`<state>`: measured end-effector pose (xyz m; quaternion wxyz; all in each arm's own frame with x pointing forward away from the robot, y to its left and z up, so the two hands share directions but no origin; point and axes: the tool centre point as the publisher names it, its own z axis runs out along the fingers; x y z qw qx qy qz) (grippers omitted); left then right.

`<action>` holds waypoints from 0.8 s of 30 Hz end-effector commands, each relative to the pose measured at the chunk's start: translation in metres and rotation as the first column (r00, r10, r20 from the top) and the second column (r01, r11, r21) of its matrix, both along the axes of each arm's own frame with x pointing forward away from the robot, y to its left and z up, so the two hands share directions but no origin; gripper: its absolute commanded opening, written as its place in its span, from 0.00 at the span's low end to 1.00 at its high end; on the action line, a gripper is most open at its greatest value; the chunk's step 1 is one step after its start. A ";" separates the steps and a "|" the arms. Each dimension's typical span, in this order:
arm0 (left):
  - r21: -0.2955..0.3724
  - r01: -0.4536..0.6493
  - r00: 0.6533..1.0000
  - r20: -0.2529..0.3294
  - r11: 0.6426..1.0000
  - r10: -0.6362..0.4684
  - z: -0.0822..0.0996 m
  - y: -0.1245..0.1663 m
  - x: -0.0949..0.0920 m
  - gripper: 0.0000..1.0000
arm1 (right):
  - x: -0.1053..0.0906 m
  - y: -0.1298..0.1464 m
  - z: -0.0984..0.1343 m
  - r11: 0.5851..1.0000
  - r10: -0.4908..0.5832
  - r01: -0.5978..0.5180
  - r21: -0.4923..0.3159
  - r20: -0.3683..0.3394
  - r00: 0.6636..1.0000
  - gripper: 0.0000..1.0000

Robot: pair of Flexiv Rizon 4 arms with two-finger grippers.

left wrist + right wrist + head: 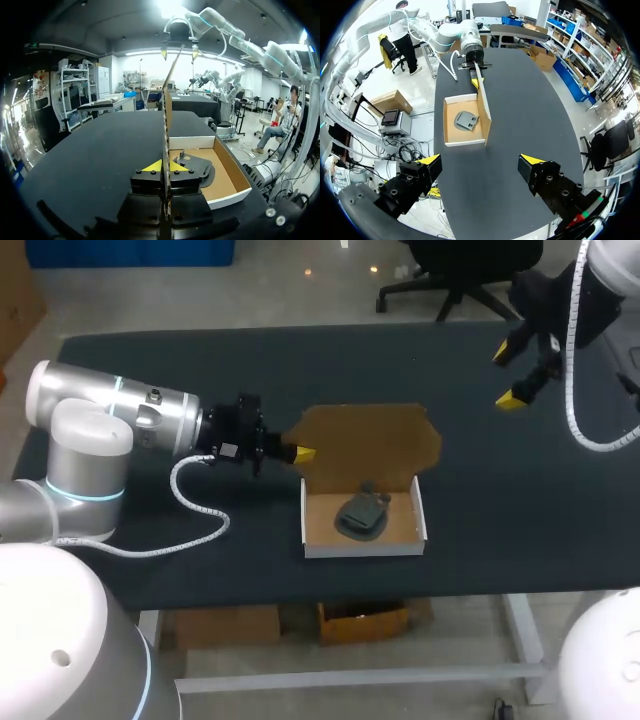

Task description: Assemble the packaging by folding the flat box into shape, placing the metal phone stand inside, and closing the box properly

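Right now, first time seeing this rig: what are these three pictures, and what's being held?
Two robot arms work at a black table. The head view looks down from above and behind them. Each round picture comes from a camera on one arm's wrist. On the table sits an open cardboard box with white outer walls, and a grey metal phone stand lies inside it. The left gripper is shut on the edge of the box's brown lid flap, which stands raised. The right gripper hangs open above the table's far side, holding nothing.
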<state>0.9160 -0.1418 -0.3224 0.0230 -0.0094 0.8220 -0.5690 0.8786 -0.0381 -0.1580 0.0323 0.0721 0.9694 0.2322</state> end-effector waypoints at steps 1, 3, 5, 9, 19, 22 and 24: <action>-0.006 -0.007 1.000 0.005 1.000 0.007 -0.002 0.000 -0.001 0.00 | 0.002 0.000 0.002 1.000 0.004 -0.004 -0.002 -0.009 1.000 1.00; -0.010 -0.011 1.000 0.011 1.000 0.011 -0.002 0.001 -0.001 0.00 | 0.002 0.000 0.002 1.000 0.004 -0.004 -0.003 -0.010 1.000 1.00; -0.009 -0.008 1.000 0.023 1.000 0.008 -0.003 0.001 -0.002 0.00 | 0.002 0.001 0.003 1.000 0.004 -0.004 -0.004 -0.010 1.000 1.00; -0.014 -0.001 0.999 0.044 1.000 0.001 -0.003 0.002 -0.004 0.00 | 0.002 0.002 0.003 1.000 0.006 -0.006 -0.005 -0.009 1.000 1.00; -0.007 0.004 0.998 0.060 1.000 -0.003 -0.002 0.003 -0.005 0.00 | 0.003 0.007 0.004 1.000 0.009 -0.009 -0.006 -0.013 1.000 1.00; -0.007 0.004 0.998 0.060 1.000 -0.003 -0.002 0.003 -0.005 0.00 | 0.004 0.010 0.005 1.000 0.012 -0.012 -0.008 -0.012 1.000 1.00; -0.007 0.004 0.998 0.060 1.000 -0.003 -0.002 0.003 -0.005 0.00 | 0.007 0.013 0.006 1.000 0.018 -0.018 -0.016 -0.013 1.000 1.00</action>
